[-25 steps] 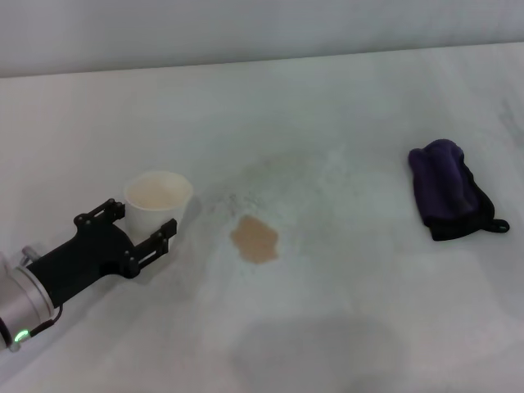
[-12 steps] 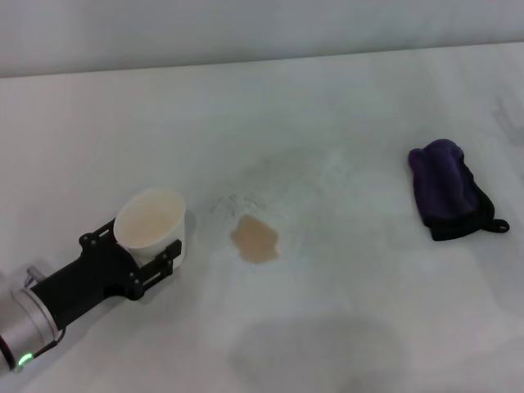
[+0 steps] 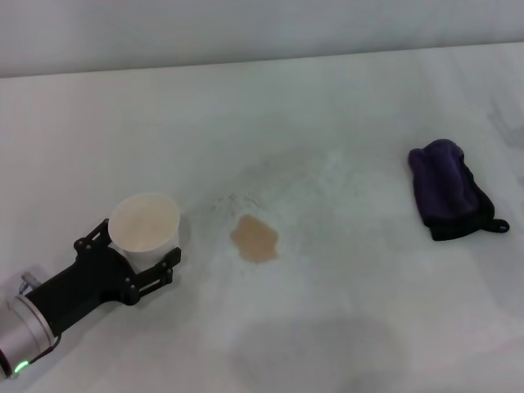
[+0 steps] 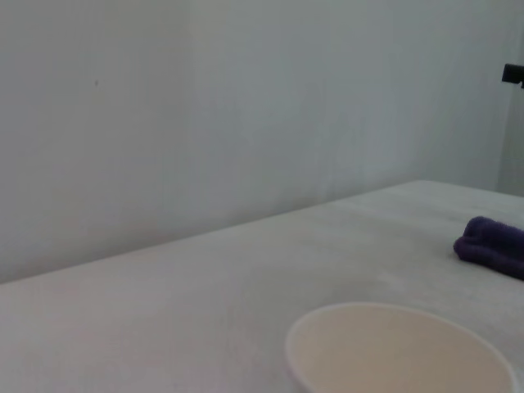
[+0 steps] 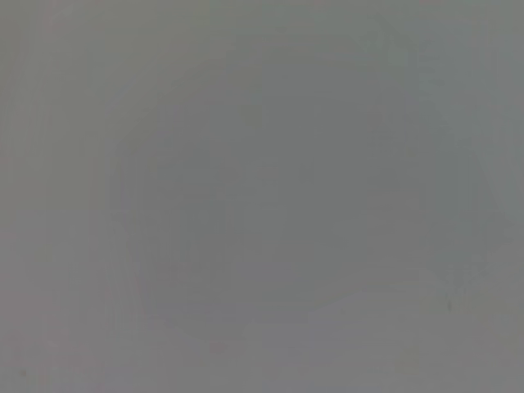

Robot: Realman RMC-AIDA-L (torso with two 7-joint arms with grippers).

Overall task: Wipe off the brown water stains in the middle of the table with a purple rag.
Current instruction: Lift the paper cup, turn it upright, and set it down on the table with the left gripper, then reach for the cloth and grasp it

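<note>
The brown water stain (image 3: 255, 239) is a small tan blotch in the middle of the white table (image 3: 344, 327). The purple rag (image 3: 449, 190) lies bunched at the right, far from both arms; it also shows in the left wrist view (image 4: 492, 246). My left gripper (image 3: 135, 250) is at the front left, left of the stain, with its black fingers around a white paper cup (image 3: 144, 223). The cup's rim fills the near part of the left wrist view (image 4: 401, 352). My right gripper is out of view; its wrist view shows only flat grey.
Faint grey speckled smudges (image 3: 286, 176) spread behind the stain. A grey wall (image 3: 246, 29) runs along the table's far edge. A soft shadow (image 3: 319, 352) lies on the table at the front middle.
The left gripper has opened slightly around the paper cup and drawn it back towards the front left, away from the stain. The rag and stain have not moved.
</note>
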